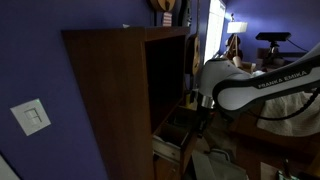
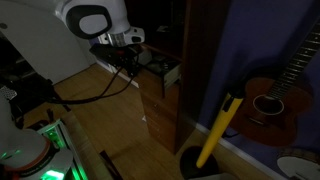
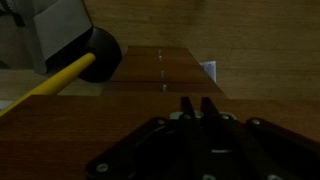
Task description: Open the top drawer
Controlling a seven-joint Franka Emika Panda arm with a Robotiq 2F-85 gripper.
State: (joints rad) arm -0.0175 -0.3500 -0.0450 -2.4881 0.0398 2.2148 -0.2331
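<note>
While the top drawer [image 1: 172,135] sits open, wrist view shows the tool [image 3: 196,106] narrow.

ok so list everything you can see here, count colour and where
cabinet: one, dark reddish-brown, against the purple wall
top drawer: one, brown with lighter inner walls, pulled out of the cabinet
switch plate: one, white, on the wall beside the cabinet
lamp: one, lit, far background
guitars: more than one, brown, hanging on the wall past the cabinet
long tool: one, yellow handle, black head on the floor by the cabinet
floor: tan wood
arm: one, white, reaching to the drawer
gripper: one, dark, fingers nearly together, most likely holding something
</note>
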